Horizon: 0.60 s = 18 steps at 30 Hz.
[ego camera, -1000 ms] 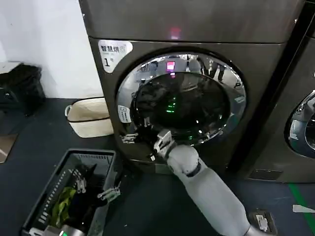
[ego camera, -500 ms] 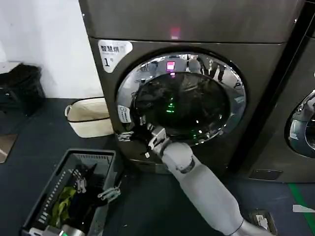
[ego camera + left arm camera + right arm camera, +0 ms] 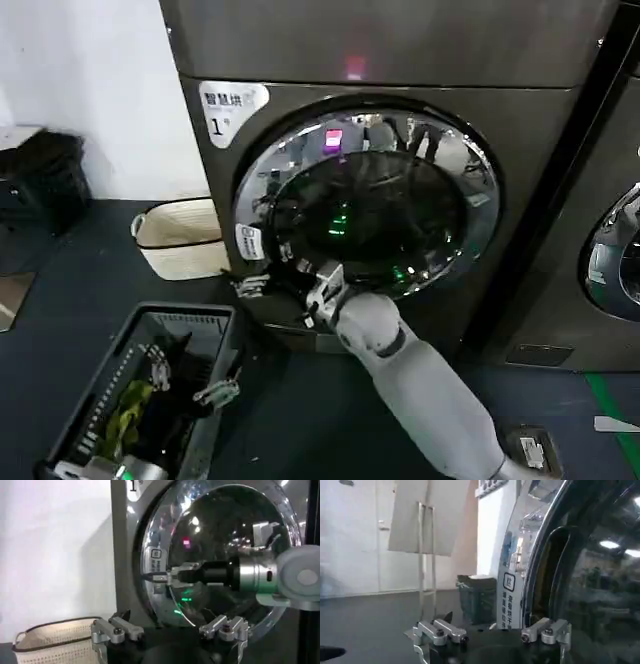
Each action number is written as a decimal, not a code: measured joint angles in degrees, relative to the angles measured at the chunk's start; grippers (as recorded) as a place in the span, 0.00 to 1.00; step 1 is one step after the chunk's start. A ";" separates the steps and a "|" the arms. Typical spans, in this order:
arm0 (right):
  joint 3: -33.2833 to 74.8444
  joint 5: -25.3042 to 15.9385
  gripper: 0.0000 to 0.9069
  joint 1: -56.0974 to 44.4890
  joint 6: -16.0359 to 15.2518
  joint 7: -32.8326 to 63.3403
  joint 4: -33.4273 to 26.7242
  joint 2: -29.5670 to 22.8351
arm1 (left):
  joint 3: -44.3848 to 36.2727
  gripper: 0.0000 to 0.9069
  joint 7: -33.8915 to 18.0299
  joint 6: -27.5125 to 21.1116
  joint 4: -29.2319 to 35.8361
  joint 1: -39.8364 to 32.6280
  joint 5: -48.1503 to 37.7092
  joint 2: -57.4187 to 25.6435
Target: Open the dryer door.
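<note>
The dryer door (image 3: 366,205) sits on the front of the dryer (image 3: 400,60), glass facing out toward the robot, left edge just cracked off the front. The right gripper (image 3: 300,283) is at the door's lower-left rim, and I can't tell if it's clamped. The left wrist view catches it side-on (image 3: 157,576). The left gripper (image 3: 185,385) hangs open over a bin (image 3: 75,420).
</note>
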State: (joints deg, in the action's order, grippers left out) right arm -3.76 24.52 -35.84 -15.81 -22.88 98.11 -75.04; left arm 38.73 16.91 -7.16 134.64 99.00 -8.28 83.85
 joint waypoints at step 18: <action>2.39 5.83 1.00 -2.54 0.37 -13.45 4.83 6.75 | 5.94 1.00 -2.74 -2.12 -2.03 -4.60 -4.45 -1.89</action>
State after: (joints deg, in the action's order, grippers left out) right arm -1.37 30.34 -38.38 -15.44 -36.33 102.94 -68.29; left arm 44.67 14.17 -9.28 132.61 94.41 -12.72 81.96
